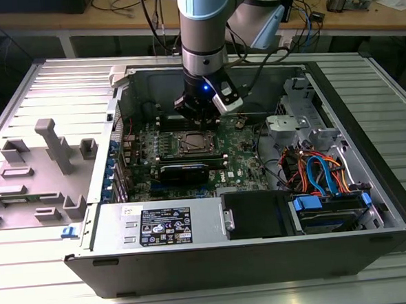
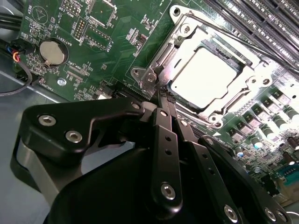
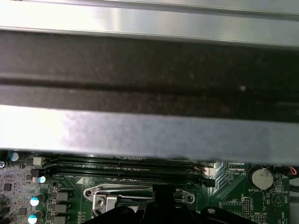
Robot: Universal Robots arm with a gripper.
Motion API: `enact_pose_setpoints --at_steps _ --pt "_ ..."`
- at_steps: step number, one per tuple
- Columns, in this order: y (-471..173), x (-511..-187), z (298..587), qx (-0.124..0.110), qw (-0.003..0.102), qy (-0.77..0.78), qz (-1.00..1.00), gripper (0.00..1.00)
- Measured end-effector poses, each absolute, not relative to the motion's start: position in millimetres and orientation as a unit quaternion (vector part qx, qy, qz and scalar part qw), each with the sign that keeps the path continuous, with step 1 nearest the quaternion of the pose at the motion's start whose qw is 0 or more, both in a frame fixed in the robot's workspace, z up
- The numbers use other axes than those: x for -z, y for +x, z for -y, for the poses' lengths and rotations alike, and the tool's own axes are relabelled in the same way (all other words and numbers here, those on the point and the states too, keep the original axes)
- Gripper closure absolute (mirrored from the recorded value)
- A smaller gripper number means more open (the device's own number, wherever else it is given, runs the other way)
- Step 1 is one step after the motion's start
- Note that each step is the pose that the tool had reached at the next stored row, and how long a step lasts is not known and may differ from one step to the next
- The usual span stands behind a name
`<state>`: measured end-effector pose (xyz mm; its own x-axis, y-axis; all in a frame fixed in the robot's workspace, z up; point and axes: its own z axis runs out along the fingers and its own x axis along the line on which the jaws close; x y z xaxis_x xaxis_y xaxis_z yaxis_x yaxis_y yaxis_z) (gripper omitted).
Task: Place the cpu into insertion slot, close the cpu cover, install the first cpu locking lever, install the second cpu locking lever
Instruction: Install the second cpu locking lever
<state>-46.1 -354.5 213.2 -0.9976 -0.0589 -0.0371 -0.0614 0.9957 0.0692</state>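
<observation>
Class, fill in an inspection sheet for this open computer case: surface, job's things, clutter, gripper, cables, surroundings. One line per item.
Surface: ribbed metal table carrying the open computer case.
Job's things: cpu seated in the socket on the green motherboard, with the cpu cover lying closed around it; lever state cannot be told.
Clutter: grey fixture blocks on the table at the exterior view's left.
Gripper: gripper at the socket's corner, fingers shut, holding nothing that shows.
Cables: orange and blue cables inside the case; black cables trailing behind the arm.
Surroundings: wooden bench with loose items behind the table.
</observation>
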Motion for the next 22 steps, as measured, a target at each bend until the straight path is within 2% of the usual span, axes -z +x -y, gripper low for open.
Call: enact_pose_setpoints --at_steps 17,22 --pt "-47 -220 369 -0.035 0.018 -0.03 -0.999 0.89" --pt "-47 -236 370 -0.034 0.017 -0.03 -0.999 0.89"
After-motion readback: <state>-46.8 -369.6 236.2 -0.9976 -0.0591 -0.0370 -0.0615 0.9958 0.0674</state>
